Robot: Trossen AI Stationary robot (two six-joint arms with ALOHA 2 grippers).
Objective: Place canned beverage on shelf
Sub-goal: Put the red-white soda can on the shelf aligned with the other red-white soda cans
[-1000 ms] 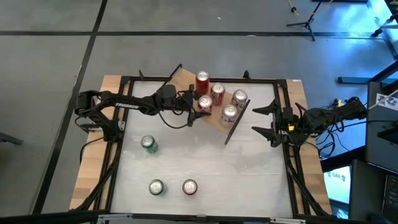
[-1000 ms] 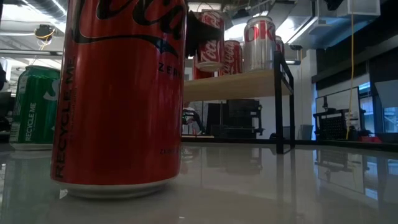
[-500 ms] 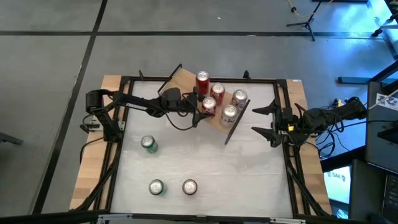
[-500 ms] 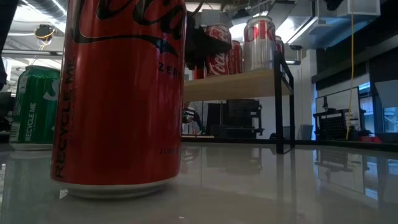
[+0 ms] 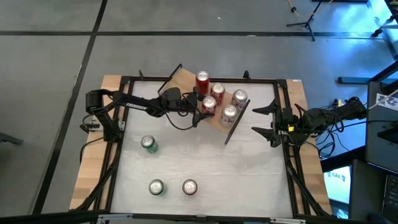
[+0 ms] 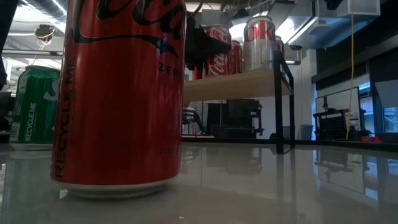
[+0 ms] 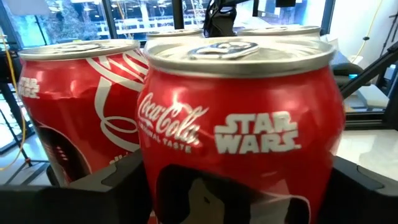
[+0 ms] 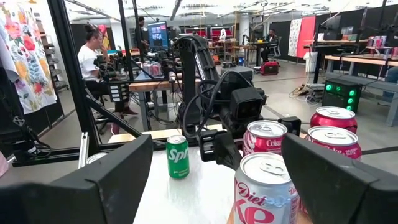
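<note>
A red Star Wars can point(image 7: 239, 124) is seen upright on the wooden shelf point(image 5: 186, 83) beside four other cans, framed by the jaws of the left gripper point(image 5: 200, 109), which are spread on either side of it. The right gripper point(image 5: 266, 121) is held at the table's point(image 5: 236, 168) right edge, its jaws spread and empty. Three more cans are left standing on the table.

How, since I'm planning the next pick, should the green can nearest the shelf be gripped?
Take the green can by its round side wall, about mid-height, fingers on opposite sides, coming in level from the left. It stands upright with bare table all around, so probably nothing blocks that approach, and its flat lid offers no pinch.
</note>
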